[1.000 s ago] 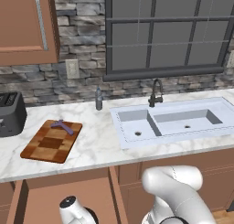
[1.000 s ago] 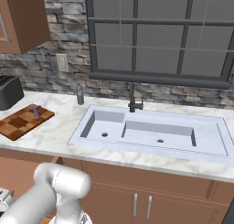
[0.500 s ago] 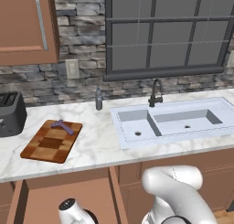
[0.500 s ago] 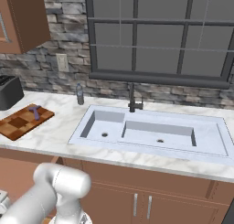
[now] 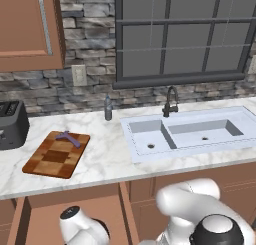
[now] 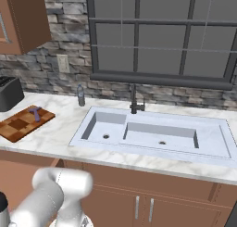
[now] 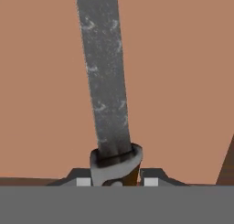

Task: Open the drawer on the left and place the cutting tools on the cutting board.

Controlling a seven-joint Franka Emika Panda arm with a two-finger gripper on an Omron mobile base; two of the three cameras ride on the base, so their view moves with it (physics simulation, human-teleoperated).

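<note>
The drawer [image 5: 50, 206] under the left counter stands pulled open, and my arm reaches down into it. In the hand view a slim dark knife [image 7: 103, 81] hangs above the drawer's brown floor [image 7: 183, 81], its blade running away from me. My gripper [image 7: 116, 182] is shut on the knife at the near end, with a fingertip on each side. The checkered cutting board [image 5: 56, 156] lies on the counter above the drawer, also seen from the right as the board [image 6: 21, 124]. A purple Y-shaped tool [image 5: 69, 137] rests on its far end.
A black toaster [image 5: 11, 124] stands left of the board. A small grey bottle [image 5: 108, 109] sits by the wall, and a double sink [image 5: 190, 134] with a dark faucet [image 5: 170, 101] fills the counter's right part. An upper cabinet [image 5: 27, 26] hangs at top left.
</note>
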